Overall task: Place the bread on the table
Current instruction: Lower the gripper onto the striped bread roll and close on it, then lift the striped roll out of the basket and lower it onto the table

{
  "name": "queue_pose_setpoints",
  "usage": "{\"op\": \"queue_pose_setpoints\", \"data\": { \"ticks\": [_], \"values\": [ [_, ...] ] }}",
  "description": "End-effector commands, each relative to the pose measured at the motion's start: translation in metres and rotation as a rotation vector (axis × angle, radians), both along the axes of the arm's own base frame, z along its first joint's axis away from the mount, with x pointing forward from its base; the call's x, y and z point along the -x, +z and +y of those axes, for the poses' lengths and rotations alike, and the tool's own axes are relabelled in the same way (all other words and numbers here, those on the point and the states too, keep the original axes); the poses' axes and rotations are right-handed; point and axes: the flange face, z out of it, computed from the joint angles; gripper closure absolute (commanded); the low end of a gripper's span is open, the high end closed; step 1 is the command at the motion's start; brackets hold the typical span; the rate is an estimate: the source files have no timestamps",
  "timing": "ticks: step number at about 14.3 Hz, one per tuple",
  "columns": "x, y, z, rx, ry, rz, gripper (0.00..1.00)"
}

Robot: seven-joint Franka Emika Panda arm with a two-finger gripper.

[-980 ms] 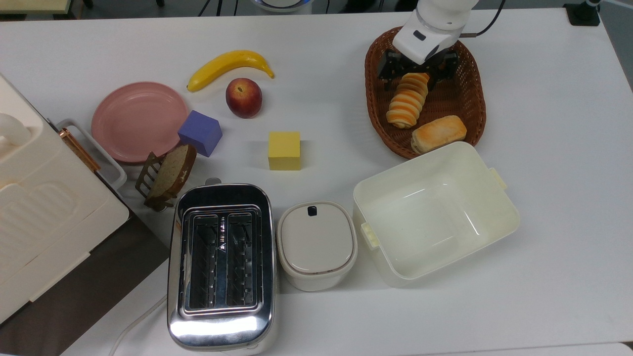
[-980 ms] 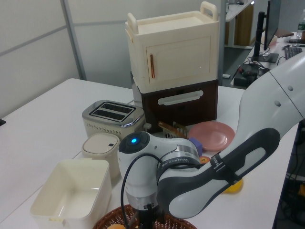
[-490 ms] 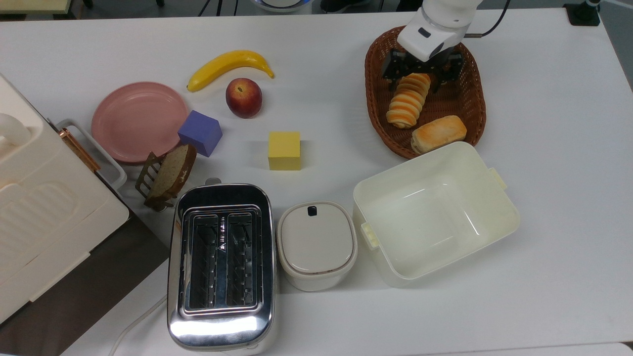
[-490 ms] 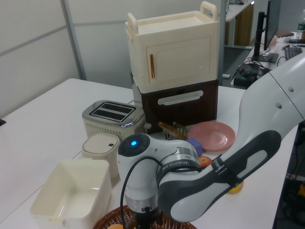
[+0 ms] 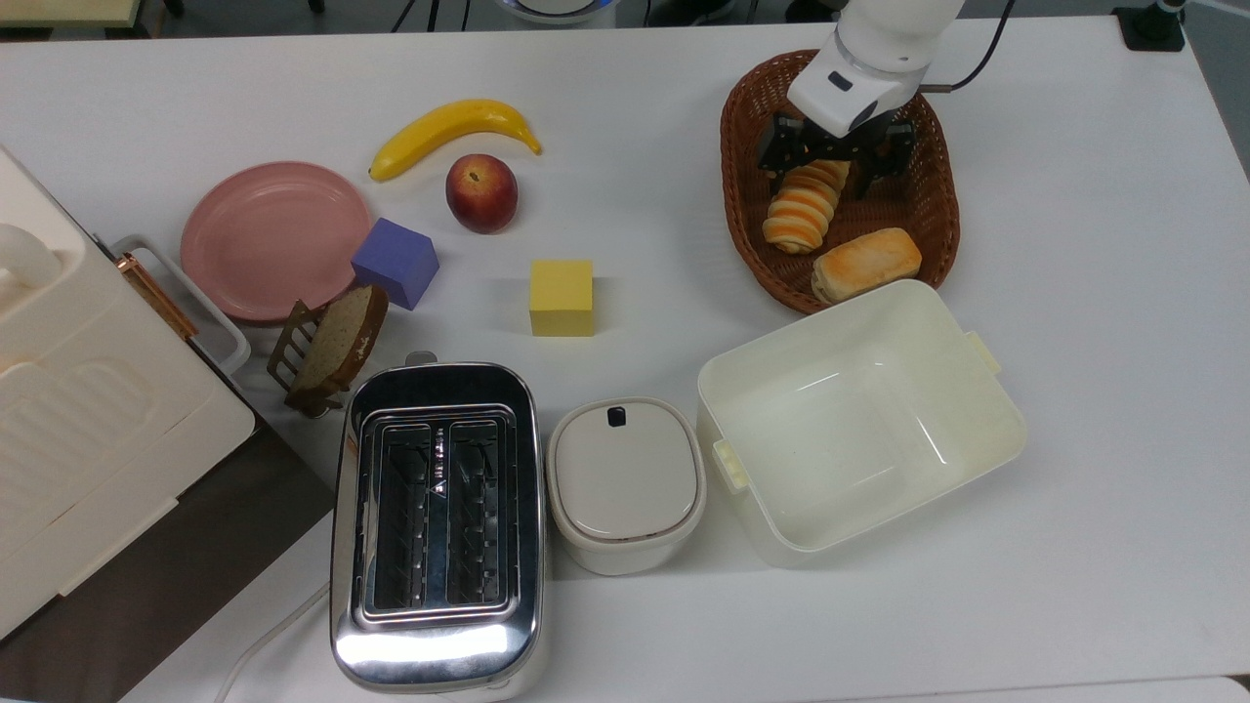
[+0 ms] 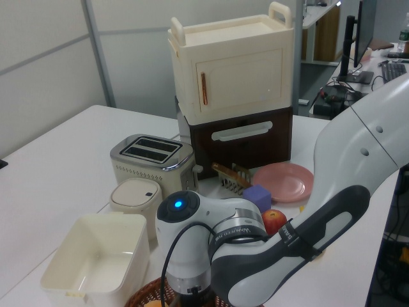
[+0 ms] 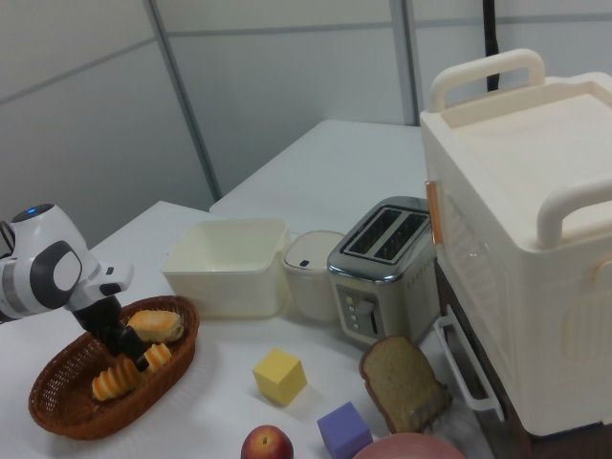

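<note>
While the bread (image 5: 803,203) lies in the basket (image 5: 742,195), gripper (image 5: 828,161) straddles its upper end, fingers spread, one each side, nothing clamped, looks set up to pinch across the roll; bun (image 5: 866,263) just beyond; bare table (image 5: 1094,244) outside basket

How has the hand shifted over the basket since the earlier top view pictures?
Yes. In the top view the hand has moved slightly down along the striped bread, judged against the basket rim.
</note>
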Motion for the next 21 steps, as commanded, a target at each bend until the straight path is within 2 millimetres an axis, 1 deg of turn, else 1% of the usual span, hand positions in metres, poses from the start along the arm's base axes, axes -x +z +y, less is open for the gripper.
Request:
{"op": "queue_pose_setpoints", "data": {
  "ticks": [1,2,3,4,5,6,10,12,14,17,21],
  "values": [
    [-0.003,-0.005,0.000,0.016,-0.007,-0.026,0.00],
    [-0.003,-0.007,0.000,0.018,-0.007,-0.023,0.00],
    [-0.003,-0.009,0.001,0.021,-0.005,-0.022,0.23],
    [-0.003,-0.009,0.000,0.020,-0.008,-0.022,0.64],
    [-0.003,-0.009,0.000,0.020,-0.014,-0.022,0.83],
    [-0.004,-0.008,-0.001,0.019,-0.018,-0.024,0.86],
    [-0.003,-0.008,0.000,0.042,-0.001,-0.035,0.86],
    [-0.005,-0.004,-0.001,0.064,-0.021,-0.067,0.86],
    [-0.012,0.013,0.002,0.062,-0.035,-0.099,0.86],
    [-0.018,0.034,-0.003,0.070,-0.049,-0.110,0.86],
    [-0.020,0.049,-0.006,0.087,-0.058,-0.109,0.86]
  ]
}}
